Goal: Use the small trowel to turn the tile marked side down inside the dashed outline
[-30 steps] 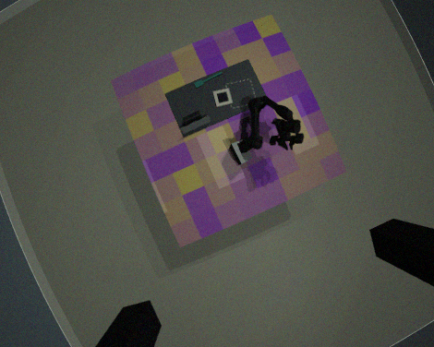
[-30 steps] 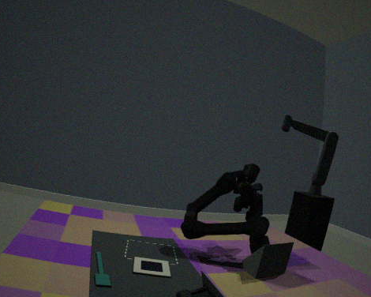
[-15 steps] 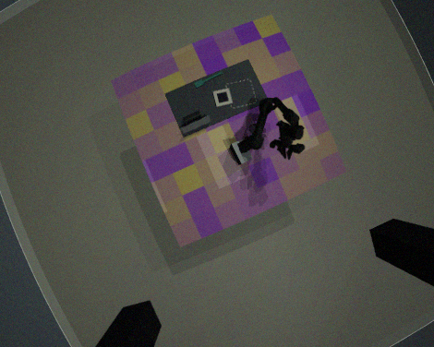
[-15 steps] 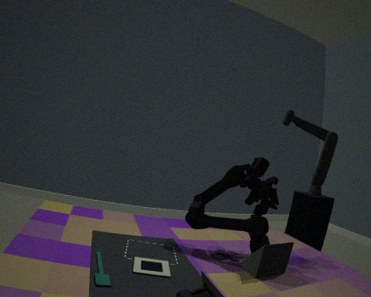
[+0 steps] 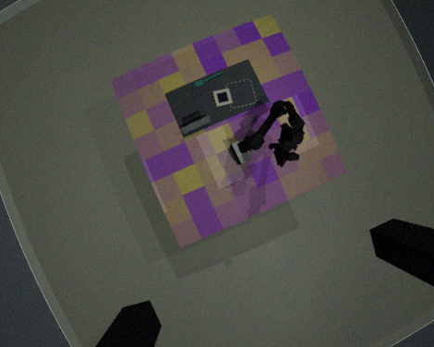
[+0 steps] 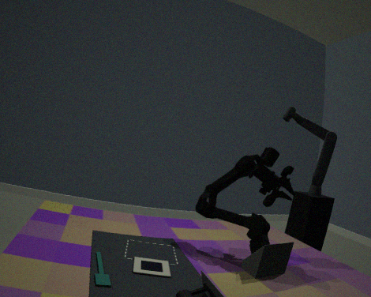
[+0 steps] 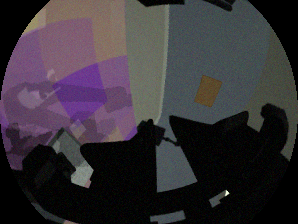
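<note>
The tile (image 5: 223,97) (image 6: 151,266) lies flat on the dark mat (image 5: 182,101) (image 6: 126,288), its dark square mark facing up. It lies alongside the dashed outline (image 5: 254,91) (image 6: 151,242), at its edge. The green trowel (image 5: 199,83) (image 6: 103,280) lies flat on the mat beside the tile, blade and handle both visible. My gripper (image 5: 282,161) (image 6: 292,197) (image 7: 161,120) is raised well away from the mat, on the far side of the arm. Its fingers are partly open with a narrow gap and nothing between them. The wrist view shows neither tile nor trowel.
A dark slotted holder (image 5: 196,125) stands at the mat's corner. A grey wedge-shaped block (image 5: 240,153) (image 6: 268,261) stands by the arm's base. A black box with a jointed post (image 6: 309,217) stands beyond the table. An orange rectangle (image 7: 208,91) shows in the wrist view.
</note>
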You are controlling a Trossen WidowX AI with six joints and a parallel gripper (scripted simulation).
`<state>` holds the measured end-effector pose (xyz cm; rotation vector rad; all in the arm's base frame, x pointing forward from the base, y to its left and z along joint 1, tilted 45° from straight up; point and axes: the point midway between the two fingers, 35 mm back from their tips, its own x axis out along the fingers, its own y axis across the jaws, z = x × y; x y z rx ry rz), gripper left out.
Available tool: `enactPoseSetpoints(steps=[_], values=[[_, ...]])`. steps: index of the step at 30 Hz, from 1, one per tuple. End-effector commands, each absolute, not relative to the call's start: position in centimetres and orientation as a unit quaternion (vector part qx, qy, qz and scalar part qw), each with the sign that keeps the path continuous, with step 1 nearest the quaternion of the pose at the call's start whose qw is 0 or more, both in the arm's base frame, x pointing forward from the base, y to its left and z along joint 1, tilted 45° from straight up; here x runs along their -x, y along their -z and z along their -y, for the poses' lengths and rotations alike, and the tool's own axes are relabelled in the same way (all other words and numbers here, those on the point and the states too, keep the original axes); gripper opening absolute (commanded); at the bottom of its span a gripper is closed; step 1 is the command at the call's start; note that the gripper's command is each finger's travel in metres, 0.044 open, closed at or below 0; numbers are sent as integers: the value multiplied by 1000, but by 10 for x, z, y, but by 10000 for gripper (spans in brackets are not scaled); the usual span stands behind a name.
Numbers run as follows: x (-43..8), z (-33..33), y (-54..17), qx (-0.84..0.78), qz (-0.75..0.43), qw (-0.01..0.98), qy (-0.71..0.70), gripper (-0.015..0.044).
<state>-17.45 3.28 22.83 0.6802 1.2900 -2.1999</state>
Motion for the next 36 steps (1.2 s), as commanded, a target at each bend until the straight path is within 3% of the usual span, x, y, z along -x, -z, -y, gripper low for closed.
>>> enactPoseSetpoints(steps=[1,18,36], values=[[176,-52,-225,-293,-443,226,817,100],[151,-160,-203,-474,-274,78,833,100],[72,-250,-167,-611,-61,-68,787,100]])
